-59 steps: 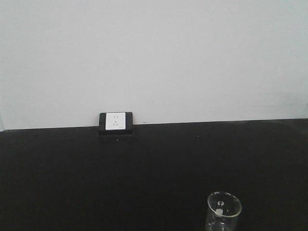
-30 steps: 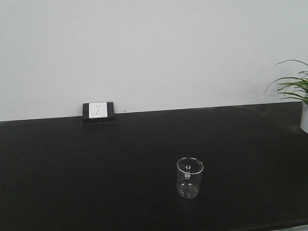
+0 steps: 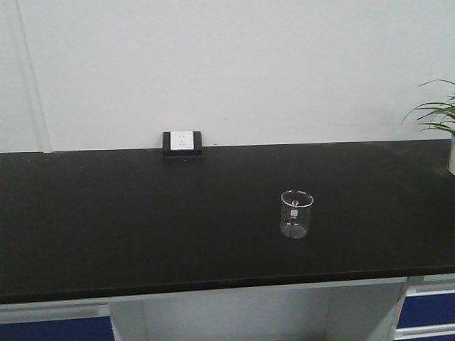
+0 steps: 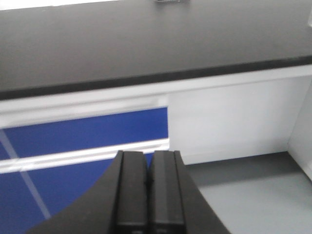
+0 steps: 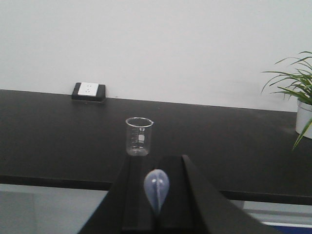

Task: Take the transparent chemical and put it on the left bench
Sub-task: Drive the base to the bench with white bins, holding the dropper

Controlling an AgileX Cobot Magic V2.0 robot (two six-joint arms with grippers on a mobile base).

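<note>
transparent chemical (image 5: 156, 189), a thin see-through dropper, is pinched in the right claw (image 5: 156, 163). in the right wrist view its rounded pale-bluish bulb shows low in the centre of the frame, squeezed between the two black fingers (image 5: 139, 195), which are drawn narrow around it. below the bulb the stem slips into the seam between the fingers and i can't follow it any further.

past the fingertips a black bench (image 5: 58, 141) runs across the middle of the frame. a clear glass beaker (image 5: 139, 136) with a small white marking patch stands upright on it, just above the claw in the picture. a wall socket (image 5: 88, 91) sits at the bench's back edge in the upper left, against the white wall (image 5: 170, 44). a potted plant (image 5: 295, 97) in a white pot fills the right edge.

in the front view the beaker (image 3: 296, 213) stands right of centre and well apart from the socket (image 3: 183, 143), which is left of centre at the back. green leaves (image 3: 435, 114) poke in at the right edge, and blue drawer fronts (image 3: 53, 330) show under the bench at the lower corners.

in the left wrist view the left claw (image 4: 148, 156) is at the bottom centre, its two black fingers pressed flat against each other. it is off the bench, facing a blue drawer front (image 4: 83, 131) and a white panel (image 4: 229, 122), with grey floor (image 4: 253, 195) at the lower right.
</note>
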